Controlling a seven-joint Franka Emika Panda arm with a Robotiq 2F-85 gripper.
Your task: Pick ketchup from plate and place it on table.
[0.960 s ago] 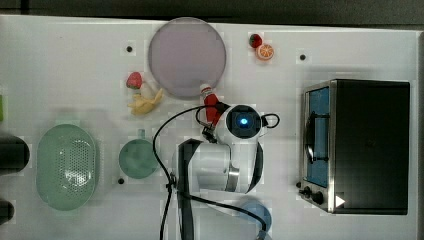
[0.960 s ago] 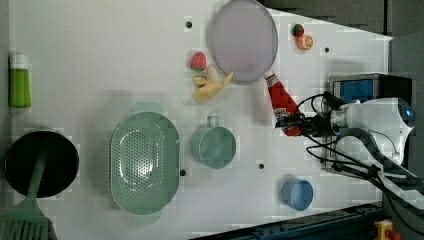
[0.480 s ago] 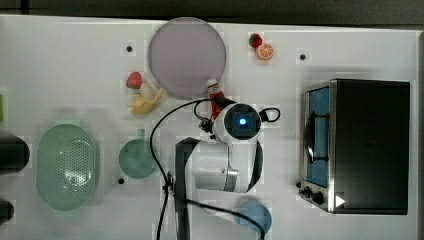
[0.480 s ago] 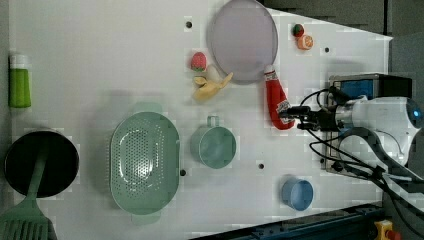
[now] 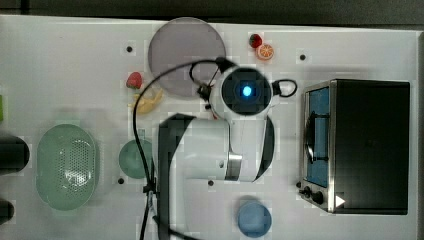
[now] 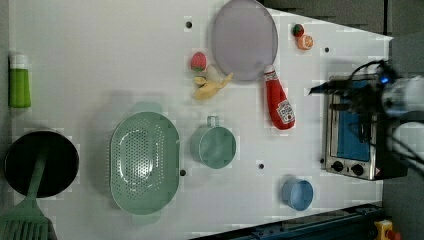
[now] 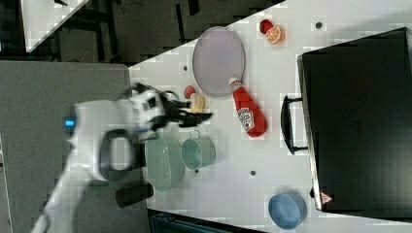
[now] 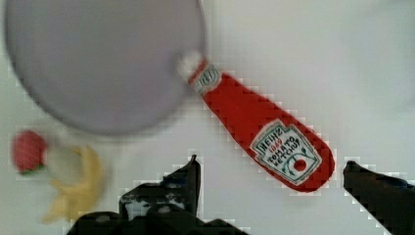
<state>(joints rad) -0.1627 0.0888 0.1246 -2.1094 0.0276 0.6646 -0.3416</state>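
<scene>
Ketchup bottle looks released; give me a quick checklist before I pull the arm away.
1. Ketchup lying on the table: ok.
2. Bottle fully off the plate: not ok, its white cap touches or overlaps the rim.
3. Hand open, fingers apart from the bottle: ok.
4. Bottle at rest, not rolling: cannot tell.
5. Bottle apart from banana and mug: ok.

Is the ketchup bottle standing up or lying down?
Lying down. The ketchup lies flat on the table, label up, its white cap at the plate rim.
</scene>
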